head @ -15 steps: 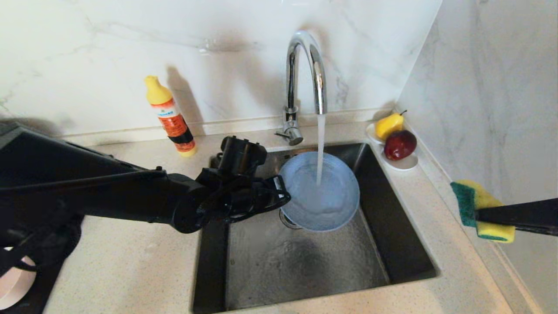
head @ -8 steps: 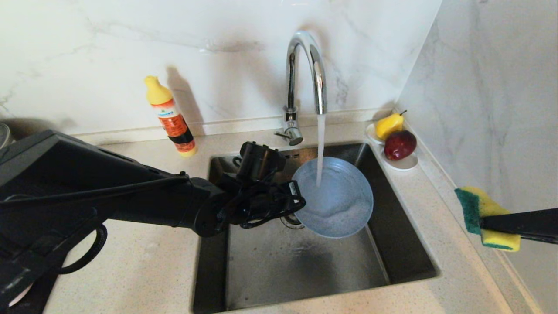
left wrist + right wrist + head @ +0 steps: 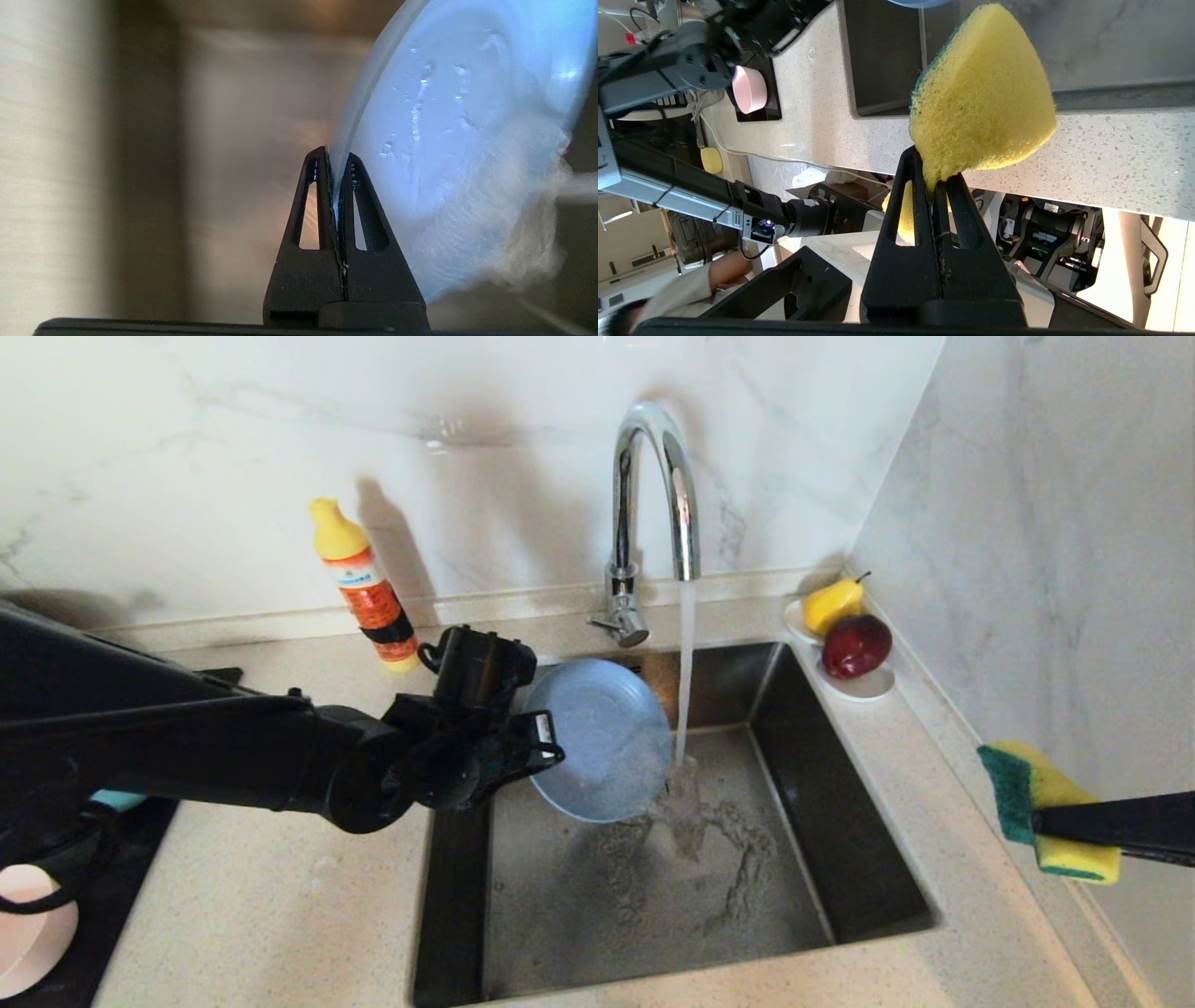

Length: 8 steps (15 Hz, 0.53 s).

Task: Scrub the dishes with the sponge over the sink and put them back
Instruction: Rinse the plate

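Note:
My left gripper (image 3: 544,747) is shut on the rim of the blue-grey plate (image 3: 597,737) and holds it tilted on edge over the sink (image 3: 840,859), left of the running water. In the left wrist view, both fingers pinch the wet, sudsy plate (image 3: 448,116) at the gripper (image 3: 335,158). Off to the right of the sink, above the counter, my right gripper (image 3: 1036,823) is shut on the yellow sponge (image 3: 1050,803), green face toward the sink. The right wrist view shows the sponge (image 3: 980,93) squeezed in that gripper (image 3: 930,172). A pink bowl (image 3: 33,933) lies far left.
Water runs from the chrome tap (image 3: 653,476) onto the sink floor, which has foam on it. An orange detergent bottle (image 3: 364,588) stands behind the sink's left corner. A white dish with a pear and an apple (image 3: 845,635) sits at the back right, by the side wall.
My left gripper has drawn the plate left, out from under the stream, and tipped it steeper. Water now hits the sink floor. The right gripper with the sponge has barely moved.

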### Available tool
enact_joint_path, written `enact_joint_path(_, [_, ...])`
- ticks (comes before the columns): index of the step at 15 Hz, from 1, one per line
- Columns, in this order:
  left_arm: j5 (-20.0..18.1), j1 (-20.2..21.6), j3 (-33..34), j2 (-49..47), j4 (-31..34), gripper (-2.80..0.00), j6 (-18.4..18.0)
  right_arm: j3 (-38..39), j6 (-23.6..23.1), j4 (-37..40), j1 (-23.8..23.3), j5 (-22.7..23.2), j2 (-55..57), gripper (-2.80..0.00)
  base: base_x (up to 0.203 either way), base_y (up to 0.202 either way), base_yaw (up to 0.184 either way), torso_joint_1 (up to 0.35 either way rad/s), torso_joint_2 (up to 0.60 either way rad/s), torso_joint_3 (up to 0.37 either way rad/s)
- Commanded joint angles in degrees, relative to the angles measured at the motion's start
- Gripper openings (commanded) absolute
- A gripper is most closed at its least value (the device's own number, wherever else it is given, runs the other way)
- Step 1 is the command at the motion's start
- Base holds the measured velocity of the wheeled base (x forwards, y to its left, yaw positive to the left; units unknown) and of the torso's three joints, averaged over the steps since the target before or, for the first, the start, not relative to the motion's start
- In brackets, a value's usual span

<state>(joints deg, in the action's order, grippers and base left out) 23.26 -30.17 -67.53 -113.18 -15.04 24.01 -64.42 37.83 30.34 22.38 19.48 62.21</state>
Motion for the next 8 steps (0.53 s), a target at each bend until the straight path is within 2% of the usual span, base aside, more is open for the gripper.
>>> enact_joint_path(1, [7.9, 3.2, 0.8, 2.2, -0.2, -2.8, -5.0, 0.5, 0.2, 0.2, 0.0, 0.1, 0.1, -2.8, 0.0, 0.0, 0.0, 0.0, 0.0, 0.0])
enact_joint_path(3, [13.9, 5.1, 0.9, 2.5, -0.2, -2.8, -7.8, 1.7, 0.1, 0.1, 0.3, 0.1, 0.6, -2.8, 0.0, 0.0, 0.0, 0.0, 0.0, 0.0])
enact_joint_path(4, [15.3, 5.6, 1.3, 3.6, -0.5, -2.8, -9.3, 1.9, 0.1, 0.0, 0.4, 0.1, 0.7, -2.8, 0.0, 0.0, 0.0, 0.0, 0.0, 0.0])
enact_joint_path(8, [15.9, 5.7, 3.0, 6.6, -5.4, -2.8, -12.1, 1.7, 0.1, -0.1, 0.5, 0.8, 1.6, -2.8, 0.0, 0.0, 0.0, 0.0, 0.0, 0.0])
